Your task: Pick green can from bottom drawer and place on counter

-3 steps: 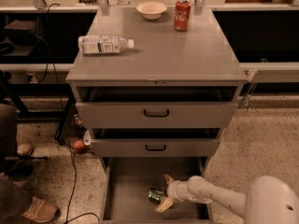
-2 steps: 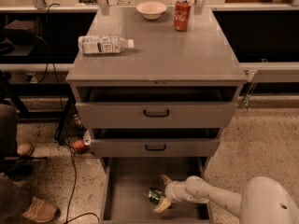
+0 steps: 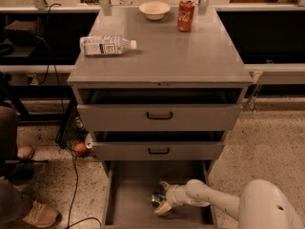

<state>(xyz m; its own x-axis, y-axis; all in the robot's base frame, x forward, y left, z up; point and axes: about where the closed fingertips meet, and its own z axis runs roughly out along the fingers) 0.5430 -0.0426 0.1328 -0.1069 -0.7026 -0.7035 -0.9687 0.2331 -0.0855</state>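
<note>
The green can [image 3: 156,199] lies on the floor of the open bottom drawer [image 3: 128,209], near its middle. My gripper [image 3: 161,198] reaches in from the right, low in that drawer. Its pale fingers [image 3: 164,185] stand apart, one on the far side and one on the near side of the can, and the can's right part is hidden between them. The white arm [image 3: 214,202] runs to the lower right corner. The counter [image 3: 162,51] is the cabinet's grey top, above the drawers.
On the counter stand a red Coca-Cola can [image 3: 186,15] and a white bowl [image 3: 154,9] at the back, and a plastic bottle [image 3: 106,45] lies at the left. The two upper drawers [image 3: 159,116] are partly pulled out above the gripper. A person's shoes [image 3: 40,213] are at the left.
My gripper has slid a little to the left, further around the green can. The can has stayed where it was on the drawer floor.
</note>
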